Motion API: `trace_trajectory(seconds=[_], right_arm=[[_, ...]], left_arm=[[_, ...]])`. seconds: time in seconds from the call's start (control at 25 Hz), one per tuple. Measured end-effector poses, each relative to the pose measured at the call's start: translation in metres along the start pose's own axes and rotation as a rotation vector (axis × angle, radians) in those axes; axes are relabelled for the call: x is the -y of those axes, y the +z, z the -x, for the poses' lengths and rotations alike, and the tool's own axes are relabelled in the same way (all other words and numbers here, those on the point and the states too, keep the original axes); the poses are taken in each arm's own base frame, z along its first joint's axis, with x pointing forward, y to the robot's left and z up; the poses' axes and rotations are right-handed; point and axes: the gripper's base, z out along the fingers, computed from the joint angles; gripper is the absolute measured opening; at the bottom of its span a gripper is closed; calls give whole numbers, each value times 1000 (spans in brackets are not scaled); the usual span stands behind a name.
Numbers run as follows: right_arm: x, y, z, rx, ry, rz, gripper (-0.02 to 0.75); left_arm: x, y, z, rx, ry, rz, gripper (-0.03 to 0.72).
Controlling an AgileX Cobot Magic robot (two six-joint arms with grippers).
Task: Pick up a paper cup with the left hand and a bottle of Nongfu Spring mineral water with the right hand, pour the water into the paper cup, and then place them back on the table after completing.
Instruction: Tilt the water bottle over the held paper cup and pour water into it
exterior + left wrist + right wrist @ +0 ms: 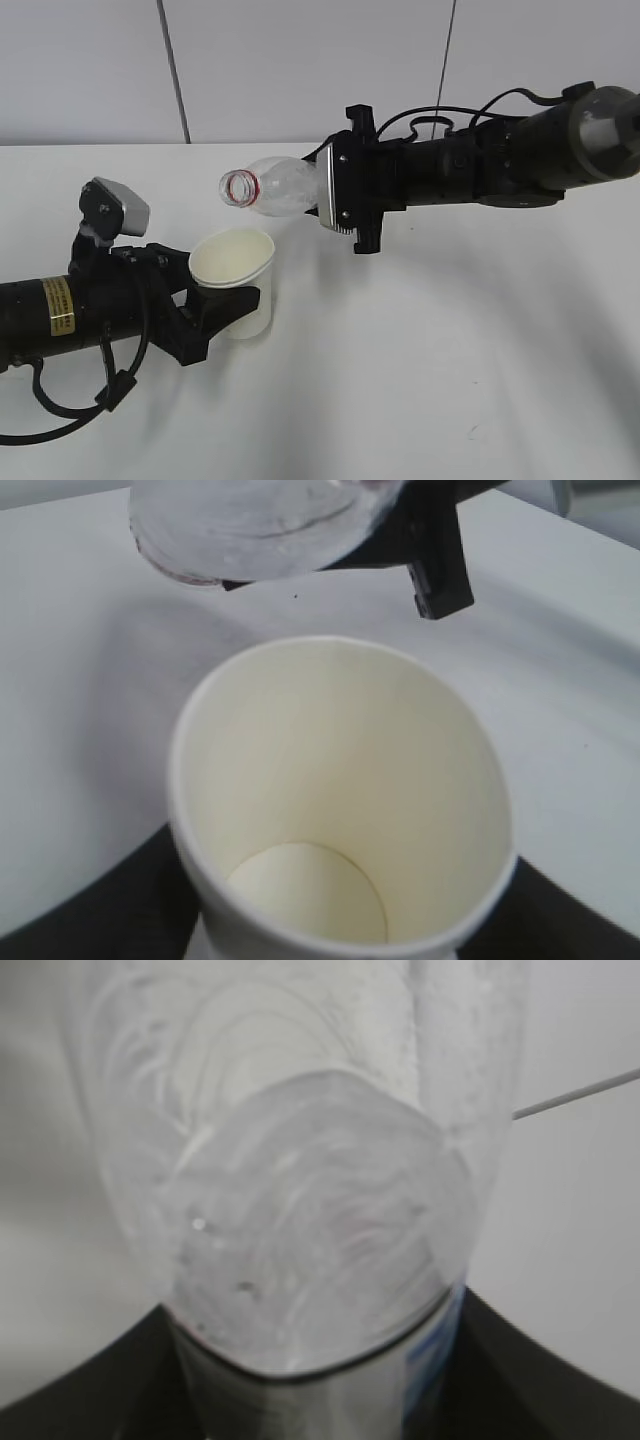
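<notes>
My left gripper (215, 310) is shut on a white paper cup (236, 275), holding it upright just above or on the white table (420, 380). In the left wrist view the cup (340, 780) is open-mouthed and its bottom looks dry. My right gripper (345, 205) is shut on a clear plastic water bottle (275, 187), held lying nearly level, with its uncapped red-ringed mouth (240, 187) pointing left, above and just behind the cup's rim. The bottle fills the right wrist view (300, 1220). No water stream shows. The bottle's shoulder hangs over the cup in the left wrist view (250, 530).
A grey wall with a dark vertical seam (172, 70) stands behind the table. Cables (60, 400) loop from the left arm near the front left edge.
</notes>
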Motion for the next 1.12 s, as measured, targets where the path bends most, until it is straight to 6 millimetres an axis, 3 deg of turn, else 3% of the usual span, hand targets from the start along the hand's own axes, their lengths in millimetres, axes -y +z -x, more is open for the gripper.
trace_trajectory(seconds=[0.56, 1.12], right_arm=[[5, 0, -3, -44, -244, -8, 405], [18, 1, -1, -44, -361, -40, 402]], left_arm=[[1, 0, -6, -69, 30, -15, 447], [2, 0, -9, -99, 51, -31, 447]])
